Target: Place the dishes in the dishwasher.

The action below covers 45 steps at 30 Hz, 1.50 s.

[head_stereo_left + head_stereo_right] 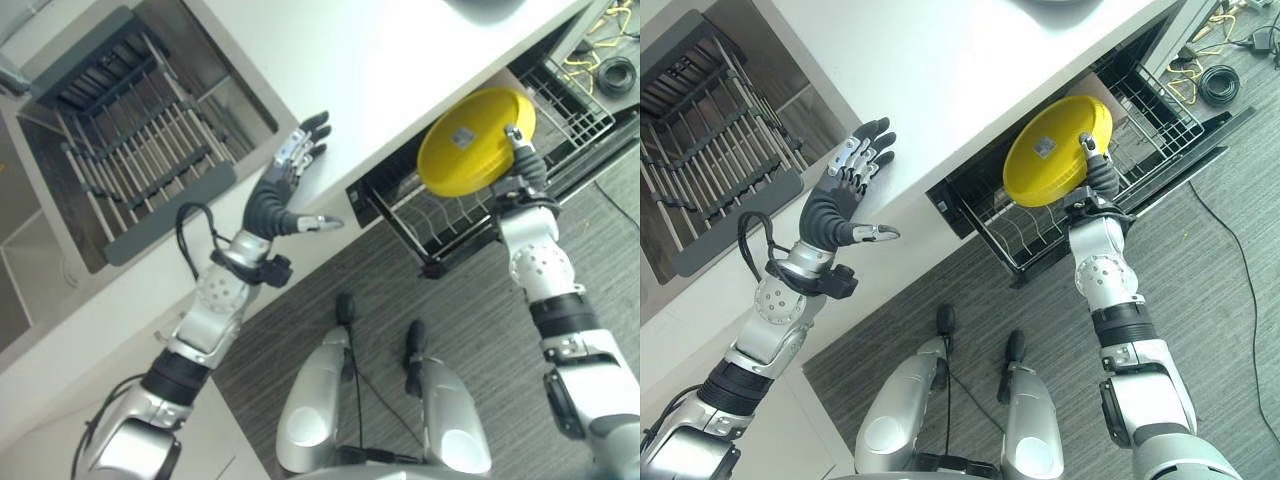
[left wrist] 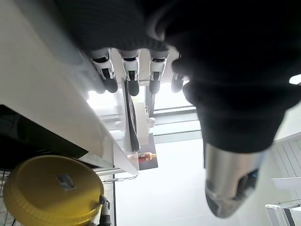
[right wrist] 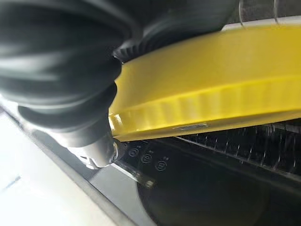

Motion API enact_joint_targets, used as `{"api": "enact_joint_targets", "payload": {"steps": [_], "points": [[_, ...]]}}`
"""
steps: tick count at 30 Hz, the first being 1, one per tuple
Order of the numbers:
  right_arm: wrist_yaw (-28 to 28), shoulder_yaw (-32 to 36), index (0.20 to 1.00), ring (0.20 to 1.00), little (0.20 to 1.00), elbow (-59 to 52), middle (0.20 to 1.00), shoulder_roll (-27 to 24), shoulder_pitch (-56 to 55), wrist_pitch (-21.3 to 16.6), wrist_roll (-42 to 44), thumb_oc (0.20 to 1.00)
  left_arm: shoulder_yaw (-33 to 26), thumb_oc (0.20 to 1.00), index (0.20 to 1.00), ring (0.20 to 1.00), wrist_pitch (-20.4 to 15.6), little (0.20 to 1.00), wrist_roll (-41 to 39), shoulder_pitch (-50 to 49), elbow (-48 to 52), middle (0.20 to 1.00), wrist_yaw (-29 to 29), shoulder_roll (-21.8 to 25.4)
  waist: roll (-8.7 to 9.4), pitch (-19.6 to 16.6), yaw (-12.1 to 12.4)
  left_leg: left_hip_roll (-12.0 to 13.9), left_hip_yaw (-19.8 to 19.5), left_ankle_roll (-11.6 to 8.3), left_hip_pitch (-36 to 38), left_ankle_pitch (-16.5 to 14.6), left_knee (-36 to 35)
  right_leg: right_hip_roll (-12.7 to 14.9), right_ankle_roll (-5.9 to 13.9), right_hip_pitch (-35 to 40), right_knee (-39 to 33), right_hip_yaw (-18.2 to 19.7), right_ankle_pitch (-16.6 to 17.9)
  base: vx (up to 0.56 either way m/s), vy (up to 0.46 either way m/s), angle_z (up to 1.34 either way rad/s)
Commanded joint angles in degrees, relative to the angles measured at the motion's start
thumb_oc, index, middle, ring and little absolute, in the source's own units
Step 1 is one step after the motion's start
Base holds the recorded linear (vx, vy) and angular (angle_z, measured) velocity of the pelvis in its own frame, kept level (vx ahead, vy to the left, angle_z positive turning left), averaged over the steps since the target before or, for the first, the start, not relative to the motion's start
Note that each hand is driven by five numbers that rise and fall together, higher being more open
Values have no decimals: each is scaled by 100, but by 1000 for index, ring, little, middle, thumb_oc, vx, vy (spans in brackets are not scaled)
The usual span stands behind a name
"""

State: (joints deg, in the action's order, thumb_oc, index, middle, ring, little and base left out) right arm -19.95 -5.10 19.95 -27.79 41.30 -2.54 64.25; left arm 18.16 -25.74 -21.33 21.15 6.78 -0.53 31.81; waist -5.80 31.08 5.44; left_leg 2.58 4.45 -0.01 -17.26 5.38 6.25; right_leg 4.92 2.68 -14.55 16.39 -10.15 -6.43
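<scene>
Sink [image 1: 215, 95]: recessed in the table at far left, holding one dark wire drying rack [image 1: 130, 150]; no dishes visible on it.
Left robot hand [image 1: 290, 165]: raised over the table edge, fingers straight and spread, thumb out, holding nothing.
Table [image 1: 400, 60]: white top, running across the upper scene.
Dishwasher rack [image 1: 560, 110]: one black wire basket pulled out below the table edge.
Yellow plate [image 1: 475, 140]: one, tilted on edge above the dishwasher rack.
Right robot hand [image 1: 525, 165]: pinching the yellow plate at its rim.
Floor [image 1: 480, 310]: grey ribbed carpet.
</scene>
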Motion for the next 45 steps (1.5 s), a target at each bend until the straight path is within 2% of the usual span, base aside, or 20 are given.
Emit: {"api": "enact_joint_targets", "payload": {"steps": [1,9,13,18,24,25,28,31,37,38,45], "points": [[-154,47,200,200,200,15,200,-323,839,257,-1872,200,-25,1000,1000,1000,-101,1000,-143,120,92,1000,-67,240,211,-129,116,-249,-233,173,-251,-417,371,432,249,-169,-10,-149,321,-49,14,3],[-202,-307,200,200,200,1028,200,-682,1604,332,-3265,200,65,1000,1000,1000,-29,1000,-298,457,84,1000,-245,335,170,-129,204,-267,-260,141,-407,-431,401,451,264,-323,43,-169,300,-23,4,2],[-279,-567,200,200,200,1424,200,-799,2007,489,-4070,200,121,1000,1000,1000,-119,1000,-369,627,96,1000,-308,310,110,-129,235,-277,-254,132,-514,-398,408,477,263,-461,108,-183,306,-39,41,1],[-327,-839,200,200,200,1930,200,-940,2235,482,-4871,200,139,1000,1000,1000,-137,1000,-439,716,209,1000,-430,266,60,-129,277,-302,-276,128,-549,-407,432,522,274,-520,180,-219,288,0,8,2],[-70,-1246,200,200,200,2275,200,-1026,2544,442,-5687,200,201,1000,1000,1000,-46,1000,-502,859,191,1000,-424,325,141,-129,313,-302,-308,114,-674,-444,505,523,305,-663,258,-220,298,1,-12,2],[70,-1519,200,200,200,2390,200,-1058,2724,573,-6273,200,235,1000,1000,1000,-69,1000,-493,912,154,1000,-426,350,185,-129,342,-297,-342,112,-765,-409,512,503,317,-750,247,-222,358,1,-49,4],[227,-1999,200,200,200,2689,200,-1118,2977,731,-7028,200,324,1000,1000,1000,-132,1000,-466,970,91,1000,-409,379,218,-129,385,-296,-378,105,-849,-393,524,492,323,-814,236,-230,393,7,-16,9],[400,-2388,200,200,200,2969,200,-1126,3125,830,-7401,200,396,1000,1000,1000,-190,1000,-444,1013,37,1000,-380,394,245,-129,421,-300,-410,94,-925,-399,540,494,337,-870,248,-239,396,21,0,10],[636,-3358,200,200,200,3644,200,-925,3295,542,-8401,200,644,1000,1000,1000,-413,1000,-317,1238,-216,1000,-282,377,262,-129,523,-344,-492,109,-1238,-338,553,529,363,-1158,254,-293,513,13,20,6],[645,-3713,200,200,200,3909,200,-789,3402,474,-8578,200,771,1000,1000,1000,-526,1000,-221,1368,-354,1000,-293,377,253,-129,572,-364,-531,109,-1372,-319,573,555,378,-1274,246,-336,574,7,13,19],[628,-4053,200,200,200,4320,200,-499,3447,414,-9041,200,953,1000,1000,1000,-650,1000,63,1599,-588,1000,-121,330,257,-129,635,-388,-587,105,-1622,-289,596,581,423,-1495,156,-382,710,3,5,5]]}}
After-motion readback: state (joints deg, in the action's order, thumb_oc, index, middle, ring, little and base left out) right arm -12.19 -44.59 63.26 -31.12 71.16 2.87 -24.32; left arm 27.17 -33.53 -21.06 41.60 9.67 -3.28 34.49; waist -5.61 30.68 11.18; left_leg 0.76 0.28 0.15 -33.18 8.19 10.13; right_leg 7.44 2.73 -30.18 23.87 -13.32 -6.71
